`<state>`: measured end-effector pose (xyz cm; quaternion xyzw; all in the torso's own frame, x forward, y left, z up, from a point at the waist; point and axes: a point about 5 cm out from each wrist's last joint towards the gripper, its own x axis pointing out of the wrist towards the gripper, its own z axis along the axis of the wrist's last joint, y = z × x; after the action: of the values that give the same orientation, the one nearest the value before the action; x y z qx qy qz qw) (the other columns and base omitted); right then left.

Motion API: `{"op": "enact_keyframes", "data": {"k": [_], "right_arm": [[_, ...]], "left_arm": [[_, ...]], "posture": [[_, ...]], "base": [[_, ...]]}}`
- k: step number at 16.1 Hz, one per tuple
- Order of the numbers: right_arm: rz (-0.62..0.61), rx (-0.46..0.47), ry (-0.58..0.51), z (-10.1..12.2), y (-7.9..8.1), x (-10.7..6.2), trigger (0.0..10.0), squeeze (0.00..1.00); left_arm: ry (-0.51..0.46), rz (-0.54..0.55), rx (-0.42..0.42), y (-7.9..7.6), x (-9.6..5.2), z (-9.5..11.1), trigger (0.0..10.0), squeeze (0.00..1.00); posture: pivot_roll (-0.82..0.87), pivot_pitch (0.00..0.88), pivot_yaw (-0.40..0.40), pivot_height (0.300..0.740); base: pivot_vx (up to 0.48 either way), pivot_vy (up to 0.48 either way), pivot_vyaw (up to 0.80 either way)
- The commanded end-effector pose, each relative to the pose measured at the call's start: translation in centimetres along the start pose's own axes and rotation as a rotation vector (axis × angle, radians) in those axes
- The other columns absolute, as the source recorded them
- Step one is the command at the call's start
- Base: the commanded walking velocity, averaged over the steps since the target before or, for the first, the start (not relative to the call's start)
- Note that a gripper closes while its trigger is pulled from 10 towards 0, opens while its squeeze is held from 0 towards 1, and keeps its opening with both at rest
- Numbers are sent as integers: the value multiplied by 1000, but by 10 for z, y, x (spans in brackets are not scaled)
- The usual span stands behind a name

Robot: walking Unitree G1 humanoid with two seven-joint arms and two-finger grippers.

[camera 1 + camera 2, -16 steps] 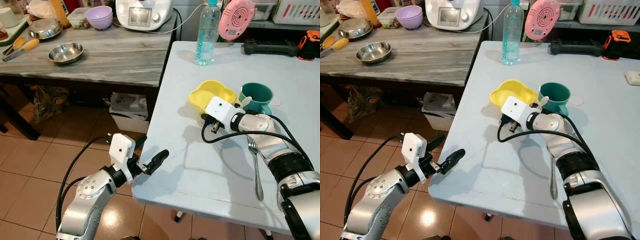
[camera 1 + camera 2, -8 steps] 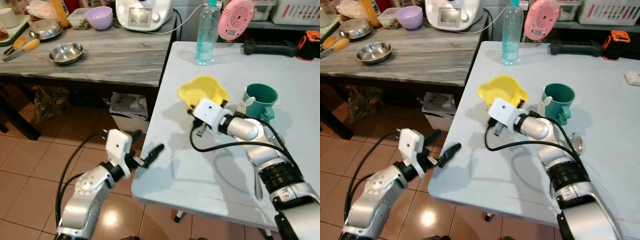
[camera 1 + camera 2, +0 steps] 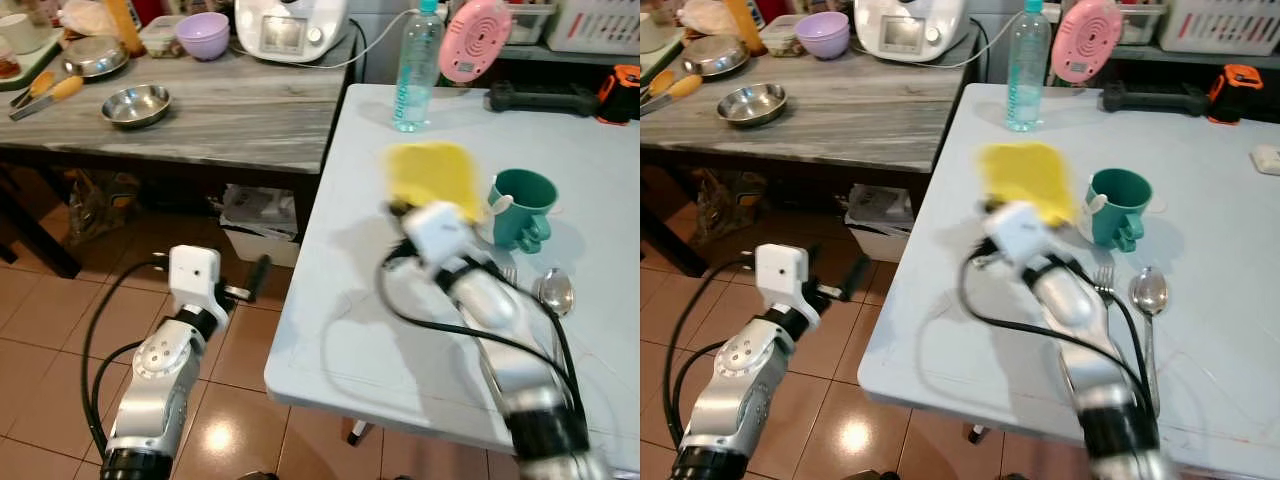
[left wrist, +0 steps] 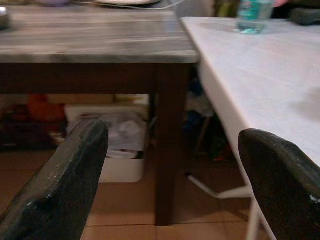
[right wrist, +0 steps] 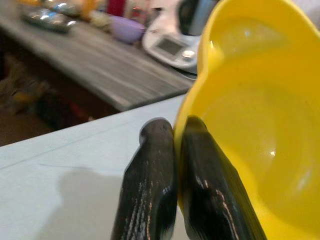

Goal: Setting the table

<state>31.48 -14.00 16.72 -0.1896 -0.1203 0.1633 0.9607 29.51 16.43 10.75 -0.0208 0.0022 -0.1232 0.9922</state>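
A yellow bowl hangs blurred and tilted above the white table, left of a teal mug. My right gripper is shut on the bowl's rim, and its arm reaches from the table's near edge. A fork and a spoon lie side by side in front of the mug. My left gripper stands open with nothing in it, at about table-top height over the tiled floor, left of the table's near corner.
A water bottle and a pink fan stand at the table's far end. Left of it is a grey wooden counter holding a steel bowl, purple bowls and an appliance. Boxes sit on the floor under it.
My right gripper has lifted the yellow bowl off the table and swung it up beside the mug, uncovering the fork and spoon. My left arm has drawn back leftward from the table edge.
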Motion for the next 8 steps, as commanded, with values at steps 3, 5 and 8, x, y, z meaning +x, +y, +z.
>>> {"op": "enact_keyframes", "data": {"k": [3,5,8], "right_arm": [[-115,90,1,5,5,-17,10000,0],[-143,105,3,8,8,-19,10000,0],[-154,138,9,11,6,-19,10000,0]], "left_arm": [[7,65,12,3,5,-3,10000,0],[3,70,12,1,8,-3,10000,0],[3,99,23,2,10,-4,10000,0]], "posture": [[-58,90,60,740],[-65,85,64,740],[-65,84,62,740]], "base": [[0,0,0],[0,0,0],[0,0,0]]}}
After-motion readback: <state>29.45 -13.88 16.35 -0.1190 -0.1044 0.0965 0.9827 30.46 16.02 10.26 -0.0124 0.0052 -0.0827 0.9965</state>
